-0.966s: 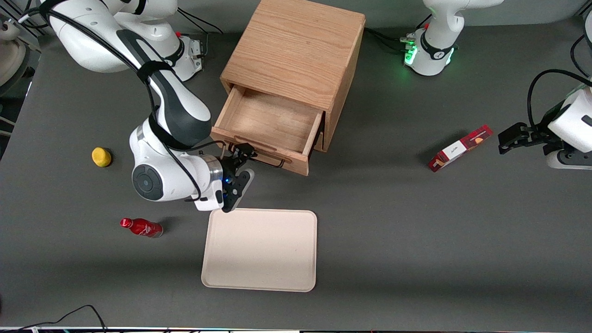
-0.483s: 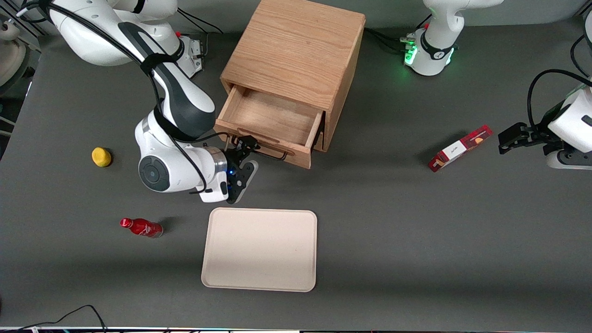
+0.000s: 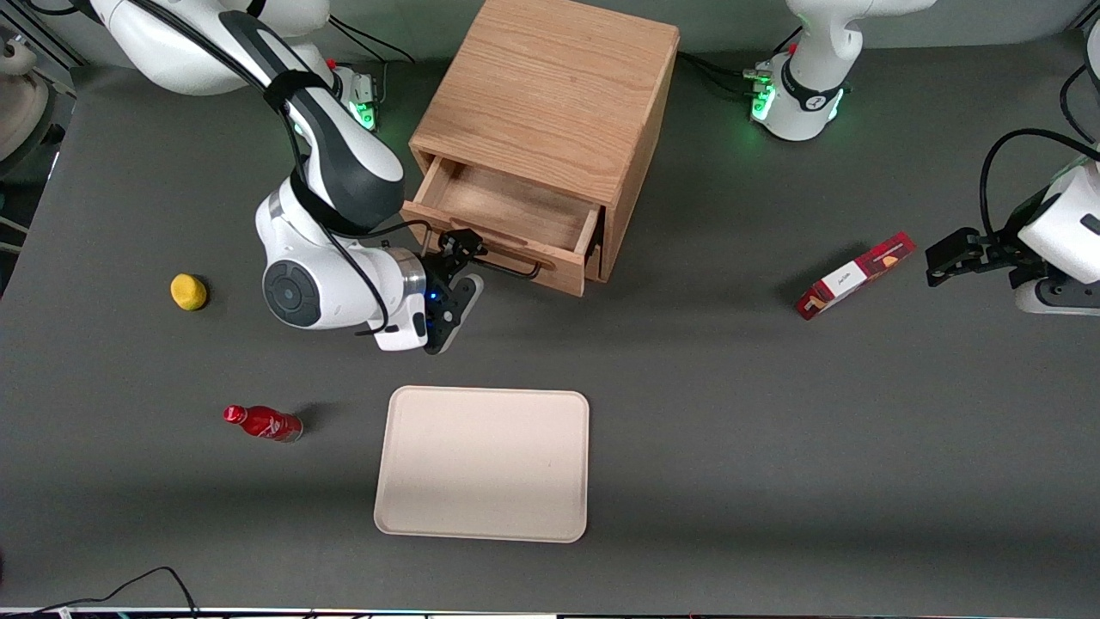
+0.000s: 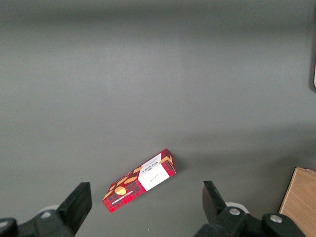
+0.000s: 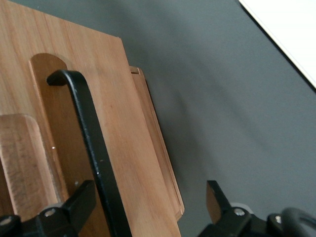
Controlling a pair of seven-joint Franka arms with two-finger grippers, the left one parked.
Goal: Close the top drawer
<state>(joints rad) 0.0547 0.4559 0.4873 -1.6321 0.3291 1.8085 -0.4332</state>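
Observation:
The top drawer [image 3: 507, 217] of the oak cabinet [image 3: 550, 94] stands partly pulled out, and its inside shows bare wood. A black wire handle [image 3: 509, 263] runs along its front panel. My right gripper [image 3: 459, 278] is open and sits right at the drawer front, at the end toward the working arm. In the right wrist view the gripper [image 5: 148, 202] has its fingers spread wide. The handle [image 5: 91, 143] and the light oak front panel [image 5: 131, 148] lie between them, the handle close by one fingertip [image 5: 79, 200]. The lower drawer is hidden under the top one.
A cream tray [image 3: 481, 464] lies on the grey table, nearer the front camera than the cabinet; its edge [image 5: 291, 34] shows at the wrist. A yellow fruit [image 3: 188, 291] and a red bottle [image 3: 262, 422] lie toward the working arm's end. A red box [image 3: 853, 275] lies toward the parked arm's.
The top drawer has slid partway into the cabinet. My gripper has moved with its front, away from the front camera and the tray. The fingers stay open.

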